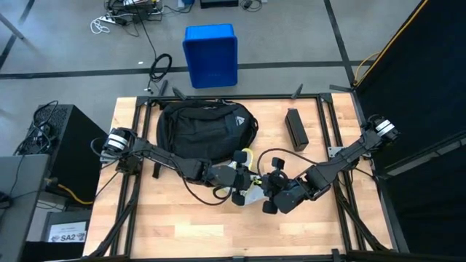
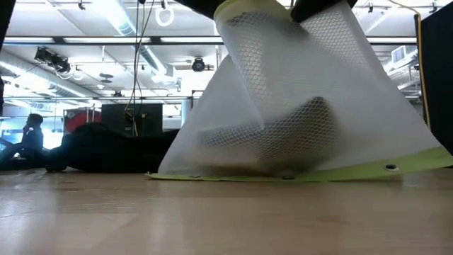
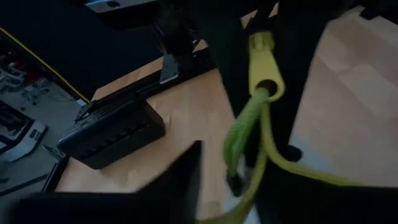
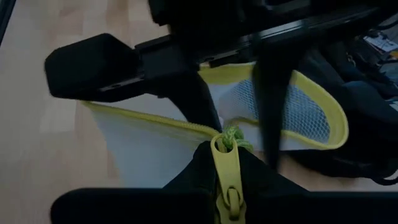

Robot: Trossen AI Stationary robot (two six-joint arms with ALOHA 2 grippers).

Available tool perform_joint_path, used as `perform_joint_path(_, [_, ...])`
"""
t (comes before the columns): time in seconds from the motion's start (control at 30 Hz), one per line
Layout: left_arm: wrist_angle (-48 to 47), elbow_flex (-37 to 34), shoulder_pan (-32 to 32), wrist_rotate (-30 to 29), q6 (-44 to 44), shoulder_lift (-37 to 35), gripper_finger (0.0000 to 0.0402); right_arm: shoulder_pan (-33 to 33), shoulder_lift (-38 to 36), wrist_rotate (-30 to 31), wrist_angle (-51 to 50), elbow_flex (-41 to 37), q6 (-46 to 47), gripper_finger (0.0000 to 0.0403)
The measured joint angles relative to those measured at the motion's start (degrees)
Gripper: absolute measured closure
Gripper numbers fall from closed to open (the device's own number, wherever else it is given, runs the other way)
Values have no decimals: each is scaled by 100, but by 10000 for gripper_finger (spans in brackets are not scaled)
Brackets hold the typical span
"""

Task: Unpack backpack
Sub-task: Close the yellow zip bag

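The black backpack (image 1: 200,131) lies on the table's far left part, untouched; the low view shows it behind (image 2: 113,149). In front of it both grippers meet at a white mesh pouch (image 1: 253,193) with yellow-green trim. The pouch stands tent-like (image 2: 297,106). My left gripper (image 1: 240,175) comes from the left and is closing on the zipper pull's green cord. My right gripper (image 1: 263,191) comes from the right and is shut on the pouch's yellow zipper pull (image 4: 225,163). My left gripper has its two fingers (image 4: 199,102) on either side of the zipper pull's green cord, beside the zip's end. It comes at the cord slanting down from the table's left. The pouch hangs below, its lower edge (image 2: 283,175) on the table. My right gripper pinches the yellow zipper pull (image 4: 227,177) between its two fingers, below the green cord knot (image 4: 231,135). It comes slanting down from the table's right. The zip line (image 4: 149,118) runs off from the pull along the pouch's top.
A black oblong box (image 1: 295,129) lies on the table to the right of the backpack, also in the left wrist view (image 3: 112,132). A blue plastic bin (image 1: 210,54) stands on the floor beyond the far edge. Bare wood lies along the near edge (image 1: 218,233).
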Motion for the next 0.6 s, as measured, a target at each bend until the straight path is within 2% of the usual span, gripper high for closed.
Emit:
perform_joint_path(0.07, [-10,2,-2,-2,-2,0,387,0,0,1,-2,2,0,403])
perform_joint_path(0.6, [-85,19,-258,-206,374,-120,401,277,0,105,-671,56,105,403])
